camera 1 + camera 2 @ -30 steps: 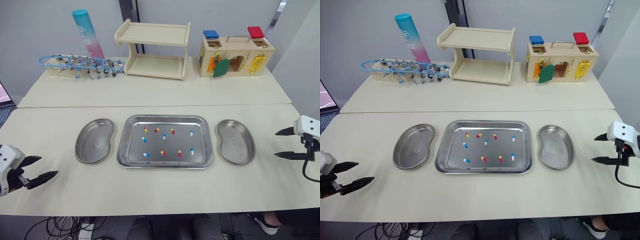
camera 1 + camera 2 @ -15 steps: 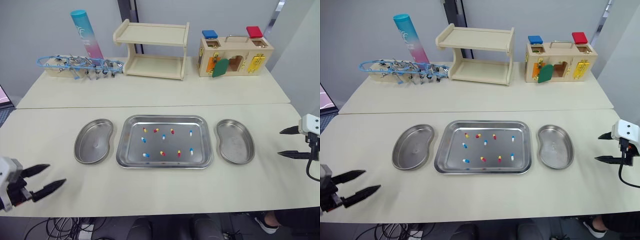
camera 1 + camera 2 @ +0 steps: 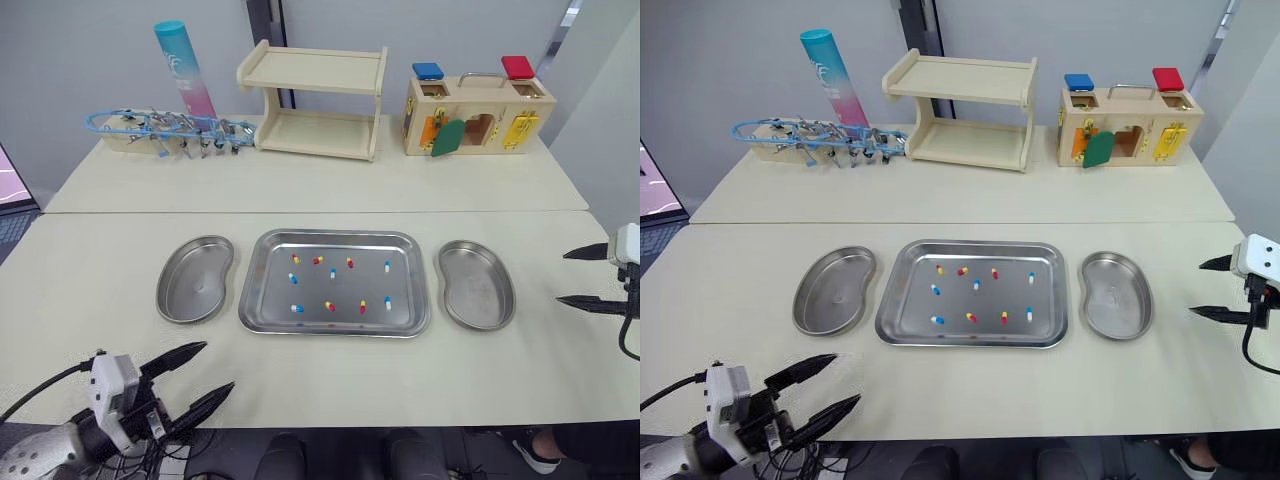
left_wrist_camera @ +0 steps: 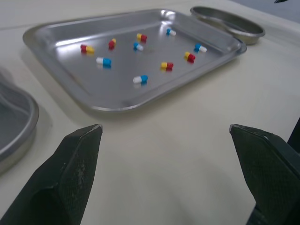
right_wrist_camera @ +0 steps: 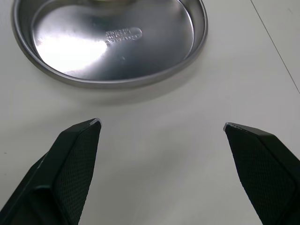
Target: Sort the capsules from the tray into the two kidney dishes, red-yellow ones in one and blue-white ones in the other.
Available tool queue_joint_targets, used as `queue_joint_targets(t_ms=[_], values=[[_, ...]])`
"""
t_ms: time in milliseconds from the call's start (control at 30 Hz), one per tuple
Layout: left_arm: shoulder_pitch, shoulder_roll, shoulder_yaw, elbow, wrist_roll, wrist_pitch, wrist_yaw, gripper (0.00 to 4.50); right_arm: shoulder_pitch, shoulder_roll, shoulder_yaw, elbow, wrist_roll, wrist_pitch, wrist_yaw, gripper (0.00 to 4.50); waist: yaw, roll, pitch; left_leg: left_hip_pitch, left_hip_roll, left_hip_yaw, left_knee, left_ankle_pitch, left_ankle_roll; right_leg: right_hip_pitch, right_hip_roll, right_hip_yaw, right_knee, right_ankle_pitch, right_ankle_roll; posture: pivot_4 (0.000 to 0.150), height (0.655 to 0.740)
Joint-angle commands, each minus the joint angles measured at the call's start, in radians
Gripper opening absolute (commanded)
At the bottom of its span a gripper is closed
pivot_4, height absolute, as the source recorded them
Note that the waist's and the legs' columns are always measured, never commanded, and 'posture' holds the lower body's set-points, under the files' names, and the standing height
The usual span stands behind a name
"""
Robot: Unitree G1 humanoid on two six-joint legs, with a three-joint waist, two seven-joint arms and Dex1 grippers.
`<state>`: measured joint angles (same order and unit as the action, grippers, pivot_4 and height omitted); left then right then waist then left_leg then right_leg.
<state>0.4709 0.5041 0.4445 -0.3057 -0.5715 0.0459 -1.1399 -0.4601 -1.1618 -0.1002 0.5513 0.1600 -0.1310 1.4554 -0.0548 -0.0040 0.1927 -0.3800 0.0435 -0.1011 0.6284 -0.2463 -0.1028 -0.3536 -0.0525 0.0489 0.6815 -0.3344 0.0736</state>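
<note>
Capsules (image 3: 329,306) lie scattered over the floor of the steel tray (image 3: 268,300), well apart from one another: five red-yellow and five blue-white, in two loose rows. The tray sits at the middle of the near table (image 3: 90,290). Just beside its left edge lies the left kidney dish (image 3: 195,292), and just beside its right edge the right kidney dish (image 3: 476,297); both dishes hold nothing.

At the near left corner of the table the left gripper (image 3: 218,367) hovers low with its two black fingers spread wide, pointing toward the tray and gripping nothing. At the right edge of the table the right gripper (image 3: 562,278) hangs with its fingers spread as well, aimed at the right kidney dish and apart from it, holding nothing.

On the far table stand a wooden shelf (image 3: 315,100) in the middle, a wooden latch box (image 3: 475,110) with a blue and a red block on top to the right, and to the left a teal-and-pink tube (image 3: 183,70) leaning behind a blue wire rack (image 3: 165,128).
</note>
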Motion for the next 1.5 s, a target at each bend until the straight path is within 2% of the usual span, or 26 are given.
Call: queue_joint_targets(t_ms=[33, 167, 367, 400, 433, 600, 667, 800, 1033, 1500], values=[[-0.004, -0.015, -0.005, -0.022, -0.008, -0.037, 0.031, 4.50, 0.006, -0.011, -0.042, -0.232, 0.086, 0.151, -0.019, 4.44, -0.005, 0.001, -0.001, 0.000, 0.000, 0.000, 0.000, 0.000, 0.000, 0.000, 0.000, 0.000, 0.000, 0.000, 0.000, 0.150, 0.7400], [0.007, -0.028, -0.030, -0.034, -0.015, -0.064, 0.025, 4.50, -0.032, 0.070, 0.045, -0.594, 0.151, 0.422, -0.119, 4.44, -0.007, 0.002, -0.001, 0.000, 0.001, -0.001, -0.001, 0.000, 0.000, 0.000, 0.001, 0.000, 0.000, 0.000, 0.000, 0.150, 0.7400], [0.017, -0.021, -0.038, -0.041, -0.023, -0.070, 0.029, 4.50, -0.130, 0.269, 0.212, -0.786, 0.134, 0.575, -0.239, 4.44, 0.008, -0.001, -0.001, -0.002, 0.000, -0.003, 0.000, 0.000, 0.000, -0.001, 0.001, -0.002, -0.001, 0.000, 0.000, 0.150, 0.7400], [0.021, -0.022, -0.039, -0.039, -0.022, -0.074, 0.031, 4.50, -0.143, 0.302, 0.249, -0.806, 0.124, 0.598, -0.254, 4.08, 0.009, -0.002, -0.001, -0.002, 0.000, -0.003, 0.000, 0.000, 0.000, -0.001, 0.001, -0.003, -0.001, 0.000, 0.000, 0.150, 0.7400], [0.024, -0.022, -0.039, -0.035, -0.017, -0.080, 0.033, 4.50, -0.154, 0.333, 0.284, -0.819, 0.111, 0.620, -0.272, 3.89, 0.012, -0.002, -0.001, -0.002, 0.000, -0.003, 0.000, 0.000, 0.000, -0.001, 0.001, -0.003, -0.001, 0.000, 0.000, 0.150, 0.7400], [0.013, -0.022, -0.047, -0.033, -0.012, -0.084, 0.056, 4.50, -0.200, 0.483, 0.425, -0.848, 0.052, 0.717, -0.372, 2.13, 0.019, -0.002, -0.001, -0.003, 0.000, -0.005, 0.000, 0.000, 0.000, -0.001, 0.001, -0.004, -0.001, 0.000, 0.000, 0.150, 0.7400], [0.011, -0.022, -0.054, -0.037, -0.010, -0.088, 0.060, 4.50, -0.210, 0.529, 0.466, -0.854, 0.040, 0.764, -0.400, 1.65, 0.020, -0.002, -0.002, -0.002, 0.000, -0.005, 0.000, 0.000, 0.000, -0.001, 0.001, -0.004, -0.001, 0.000, 0.000, 0.150, 0.7400], [0.011, -0.016, -0.067, -0.024, -0.005, -0.087, 0.056, 4.50, -0.248, 0.649, 0.591, -0.812, -0.035, 0.821, -0.474, 1.65, 0.020, -0.004, -0.002, -0.002, 0.000, -0.005, 0.000, 0.000, 0.000, -0.001, 0.001, -0.005, -0.001, 0.000, 0.000, 0.150, 0.7400], [0.006, -0.016, -0.086, 0.002, 0.003, -0.110, 0.049, 4.50, -0.320, 0.803, 0.691, -0.670, -0.113, 0.828, -0.537, 1.65, 0.016, -0.005, -0.003, -0.003, 0.001, -0.005, -0.001, 0.000, 0.000, -0.002, 0.001, -0.005, 0.000, 0.000, 0.000, 0.150, 0.7400], [0.007, -0.016, -0.113, -0.008, 0.011, -0.122, 0.070, 4.50, -0.343, 0.966, 0.737, -0.465, -0.207, 0.743, -0.593, 1.65, 0.009, -0.006, -0.004, -0.003, 0.001, -0.005, -0.001, 0.000, 0.000, -0.003, 0.002, -0.005, 0.000, 0.000, 0.000, 0.150, 0.7400]])
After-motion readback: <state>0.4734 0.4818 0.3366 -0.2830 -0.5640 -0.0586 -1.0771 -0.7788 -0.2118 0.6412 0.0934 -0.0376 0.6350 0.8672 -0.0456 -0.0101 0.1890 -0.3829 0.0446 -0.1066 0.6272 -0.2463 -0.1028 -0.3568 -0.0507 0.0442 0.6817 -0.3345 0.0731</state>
